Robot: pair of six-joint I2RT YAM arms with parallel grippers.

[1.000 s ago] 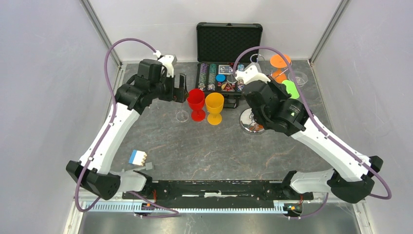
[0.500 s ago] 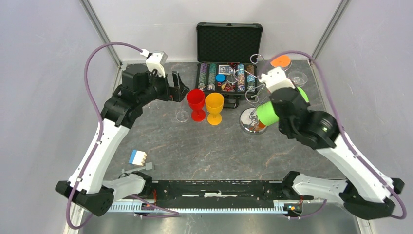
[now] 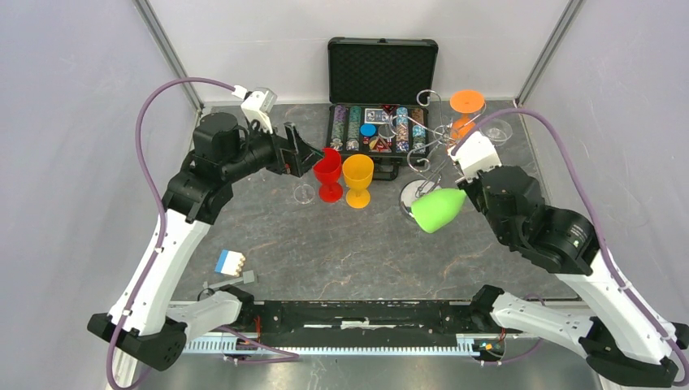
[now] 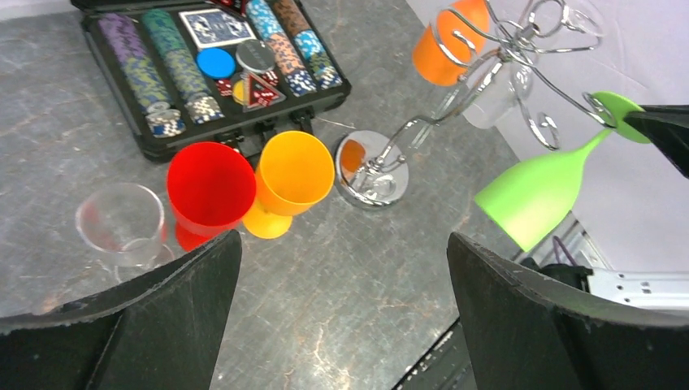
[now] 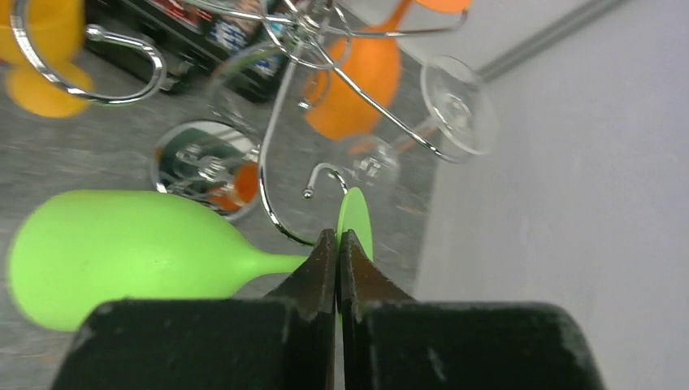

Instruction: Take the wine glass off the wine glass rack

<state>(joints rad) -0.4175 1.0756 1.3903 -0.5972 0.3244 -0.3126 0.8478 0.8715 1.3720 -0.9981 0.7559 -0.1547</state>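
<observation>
nearest to us, the right gripper (image 5: 337, 240) is pinched shut on the green wine glass (image 3: 437, 210), fingers closed on the thin edge of its foot where the stem meets it. the glass lies tilted in the air, bowl toward the near side and high over the table, foot up toward the wine glass rack (image 4: 372, 180). in the right wrist view the foot sits just beside the tip of one curled hook, and we cannot tell whether it is fully free of the wire.

we judge the lift-off step to be almost done. the next move calls for drawing the glass clear of the hooks without snagging, then bringing it upright to set down.

further out, the left gripper (image 3: 302, 153) hangs with its fingers spread wide and holding nothing, just beside the red cup (image 3: 327, 171) and the yellow cup (image 3: 357, 177). beyond, an orange glass (image 3: 466, 104) hangs on the rack, next to the open black case (image 3: 382, 73) at the far edge.
</observation>
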